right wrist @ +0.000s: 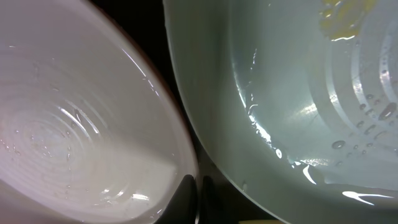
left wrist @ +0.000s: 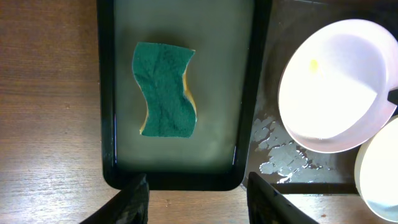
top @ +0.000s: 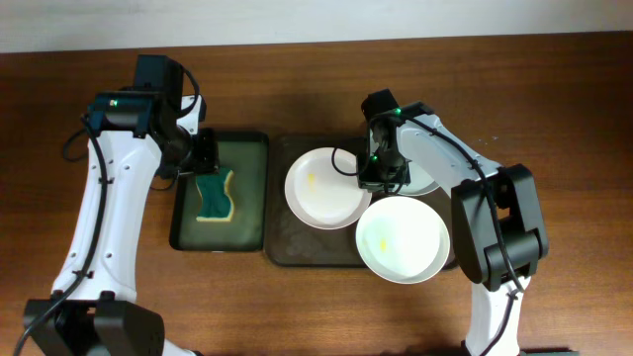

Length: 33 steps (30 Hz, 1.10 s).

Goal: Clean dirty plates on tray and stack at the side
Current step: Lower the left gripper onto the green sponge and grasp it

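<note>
Wet plates (top: 401, 237) crowding brown tray (top: 282, 247).
Left end effector (top: 203, 163) open over green sponge (top: 215, 198) at 9 o'clock; right end effector (top: 382, 178) closed at leftmost plate (top: 316, 193), 3 o'clock rim.

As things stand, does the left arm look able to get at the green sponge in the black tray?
Probably yes. The sponge lies flat and alone in the black tray, nothing on or over it, and the left gripper hangs open above the tray.

The wooden table (top: 554, 99) bears a black tray (top: 218, 248) just beside the brown tray (top: 297, 247).
</note>
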Available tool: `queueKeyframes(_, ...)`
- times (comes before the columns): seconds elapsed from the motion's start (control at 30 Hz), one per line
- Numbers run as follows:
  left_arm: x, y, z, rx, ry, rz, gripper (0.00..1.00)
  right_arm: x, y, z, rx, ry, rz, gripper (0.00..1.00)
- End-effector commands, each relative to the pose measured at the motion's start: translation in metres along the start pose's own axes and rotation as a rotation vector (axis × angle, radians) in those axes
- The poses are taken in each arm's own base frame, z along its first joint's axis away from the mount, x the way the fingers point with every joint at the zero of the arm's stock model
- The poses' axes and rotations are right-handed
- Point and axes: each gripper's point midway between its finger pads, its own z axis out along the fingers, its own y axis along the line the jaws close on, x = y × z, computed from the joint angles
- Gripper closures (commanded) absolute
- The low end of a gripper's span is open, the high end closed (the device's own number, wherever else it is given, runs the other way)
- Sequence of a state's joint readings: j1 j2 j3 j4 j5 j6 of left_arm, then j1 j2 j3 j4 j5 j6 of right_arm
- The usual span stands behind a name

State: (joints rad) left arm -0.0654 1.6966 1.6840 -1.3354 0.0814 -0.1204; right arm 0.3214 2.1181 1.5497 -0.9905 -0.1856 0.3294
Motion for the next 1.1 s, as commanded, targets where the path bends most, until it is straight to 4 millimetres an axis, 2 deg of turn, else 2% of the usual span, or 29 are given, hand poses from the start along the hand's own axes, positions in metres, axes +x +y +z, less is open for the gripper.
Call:
queueKeyframes(0.0, -0.003, -0.001, -0.001, 0.003, -0.005, 0.004, 0.47, -0.003, 0.003, -0.008, -0.010, -0.021, -0.002, 0.96)
queueKeyframes(0.07, -0.003, -0.001, 0.001, 0.001, -0.005, 0.004, 0.43, -0.003, 0.003, -0.008, -0.013, -0.020, -0.002, 0.96)
queueKeyframes(0.13, -0.001, 0.000, 0.009, 0.000, 0.002, 0.004, 0.34, -0.003, 0.003, -0.008, -0.013, -0.019, -0.002, 0.96)
queueKeyframes(0.27, 0.003, 0.003, 0.038, -0.005, 0.018, 0.002, 0.28, -0.002, 0.003, -0.008, -0.012, -0.017, -0.001, 0.96)
queueKeyframes(0.37, 0.003, 0.006, 0.065, -0.007, 0.027, 0.001, 0.30, -0.002, 0.003, -0.008, -0.012, -0.017, -0.001, 0.96)
queueKeyframes(0.43, 0.009, 0.019, 0.089, -0.058, 0.064, -0.009, 0.32, -0.002, 0.003, -0.008, -0.012, -0.017, -0.001, 0.96)
queueKeyframes(0.53, 0.011, 0.026, 0.105, -0.084, 0.092, -0.013, 0.32, -0.002, 0.003, -0.008, -0.012, -0.017, -0.001, 0.96)
queueKeyframes(0.57, 0.010, 0.025, 0.116, -0.083, 0.102, -0.011, 0.33, -0.003, 0.003, -0.008, -0.012, -0.018, -0.002, 0.96)
queueKeyframes(0.67, 0.010, 0.030, 0.130, -0.109, 0.126, -0.011, 0.38, -0.003, 0.003, -0.008, -0.013, -0.020, -0.002, 0.96)
queueKeyframes(0.87, 0.015, 0.036, 0.154, -0.131, 0.176, -0.038, 0.39, -0.003, 0.003, -0.008, -0.013, -0.021, -0.002, 0.96)
queueKeyframes(1.07, 0.020, 0.038, 0.166, -0.142, 0.208, -0.038, 0.43, -0.003, 0.003, -0.008, -0.013, -0.021, -0.002, 0.96)
